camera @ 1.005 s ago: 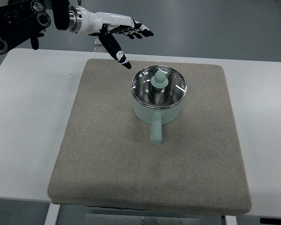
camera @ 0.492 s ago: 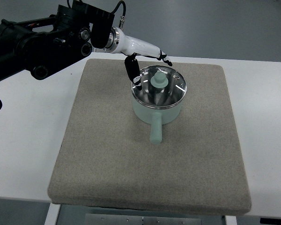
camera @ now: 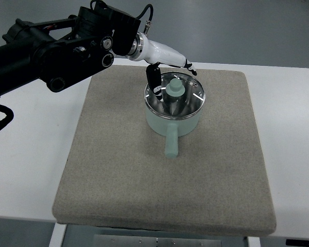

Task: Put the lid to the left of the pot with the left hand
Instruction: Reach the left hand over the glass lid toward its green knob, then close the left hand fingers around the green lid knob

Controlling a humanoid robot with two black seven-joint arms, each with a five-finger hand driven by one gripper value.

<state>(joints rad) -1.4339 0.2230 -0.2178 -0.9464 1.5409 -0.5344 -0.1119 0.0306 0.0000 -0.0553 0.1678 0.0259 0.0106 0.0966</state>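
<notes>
A pale green pot (camera: 174, 122) stands on the grey mat (camera: 118, 170), its handle pointing toward the near edge. A glass lid (camera: 183, 100) with a pale green knob (camera: 174, 88) sits on the pot. My left hand (camera: 170, 72) reaches in from the upper left and hovers over the lid's far-left rim. Its thumb hangs down just left of the knob and the fingers stretch past the knob on the far side. The fingers are spread and hold nothing. The right arm does not show.
The mat lies on a white table (camera: 31, 134). My black left forearm (camera: 56, 46) crosses the upper left corner above the table. Bare mat stretches left of the pot (camera: 113, 118).
The left hand has moved right and down from beyond the mat's far edge until it is over the lid, with the thumb now beside the knob. Pot and lid stayed in place.
</notes>
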